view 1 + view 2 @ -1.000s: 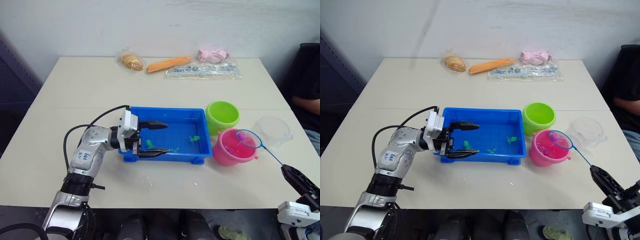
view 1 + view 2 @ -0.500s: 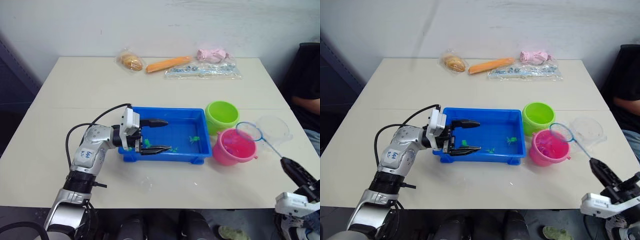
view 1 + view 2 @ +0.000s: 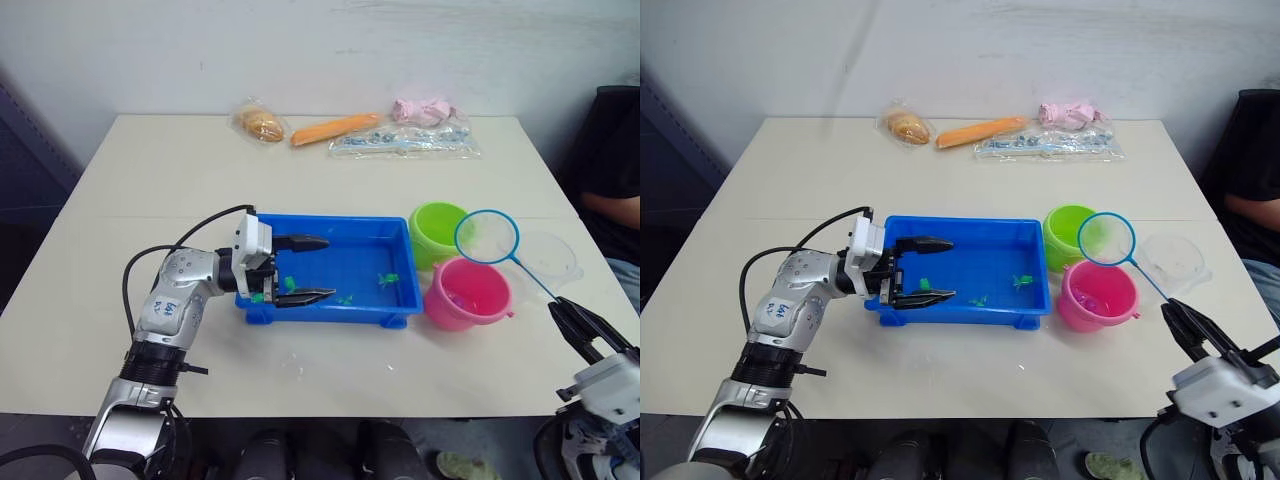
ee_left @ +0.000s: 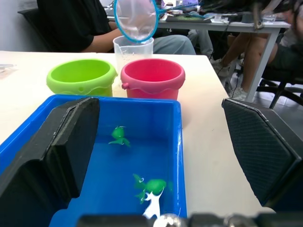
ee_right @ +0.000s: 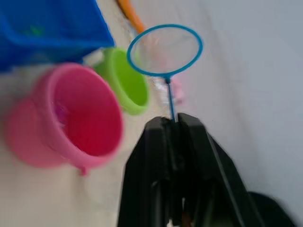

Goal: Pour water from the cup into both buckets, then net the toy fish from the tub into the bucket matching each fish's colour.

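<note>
Plain white wall behind, pale bench point(image 3: 330, 170) out front with snack bags along its far edge. Blue tub point(image 3: 345, 248) sits mid-bench; green bucket point(image 3: 443, 232) and pink bucket point(image 3: 467, 294) stand just beside its right end, with the clear cup point(image 3: 548, 258) beyond them near the right edge.

Left gripper point(image 3: 300, 270) has its fingers spread wide across the tub's left end, touching nothing that I can see. Right gripper point(image 3: 1185, 322) has its fingers pinched tight on the handle of the net point(image 3: 487, 237), whose hoop hangs above the two buckets.

Only green fish point(image 4: 152, 185) show in the tub, so I'd say the next scoop goes to green. Dip the hoop low, slide it under one fish, lift level, tip over the green bucket.

The net is empty, and the water level in the buckets is hard to make out.
</note>
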